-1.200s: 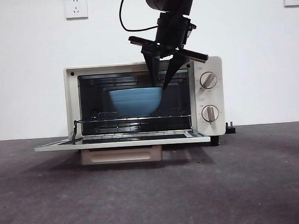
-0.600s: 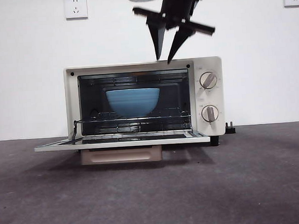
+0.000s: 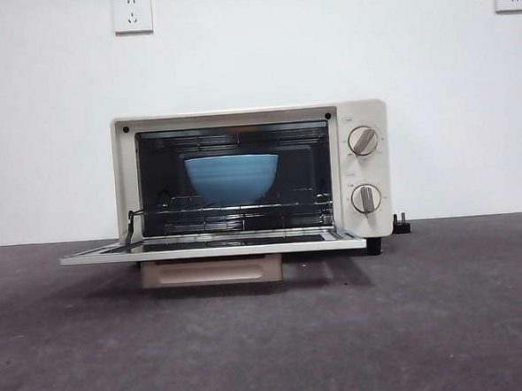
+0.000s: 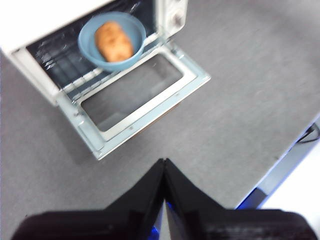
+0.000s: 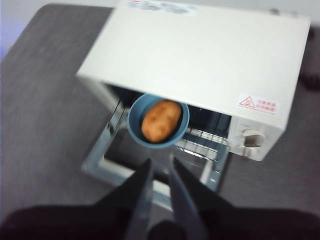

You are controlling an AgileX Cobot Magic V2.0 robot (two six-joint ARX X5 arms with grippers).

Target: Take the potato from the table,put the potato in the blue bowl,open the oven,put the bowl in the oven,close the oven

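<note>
The cream-white oven (image 3: 370, 167) stands with its glass door (image 3: 211, 248) folded down flat. On the wire rack inside sits the blue bowl (image 3: 232, 178). Both wrist views show the orange-brown potato (image 4: 114, 41) (image 5: 161, 120) lying in that bowl (image 4: 88, 48) (image 5: 133, 124). My right gripper (image 5: 160, 163) hovers high above the oven's front, open and empty, with a narrow gap between its jaws. Off to the side my left gripper (image 4: 164, 163) is shut and empty, well above the table (image 4: 240, 115). Neither gripper appears in the front view.
The lowered door (image 4: 195, 82) juts out over the table in front of the oven, its beige handle (image 3: 211, 270) hanging below it. Two knobs (image 3: 362, 140) are on the oven's right panel. Two wall sockets (image 3: 133, 10) sit high on the white wall. The table's edge (image 4: 280, 165) lies near the left arm.
The right gripper, which stood open at the bowl's rim inside the oven, has risen and left the front view. The bowl stays on the rack.
</note>
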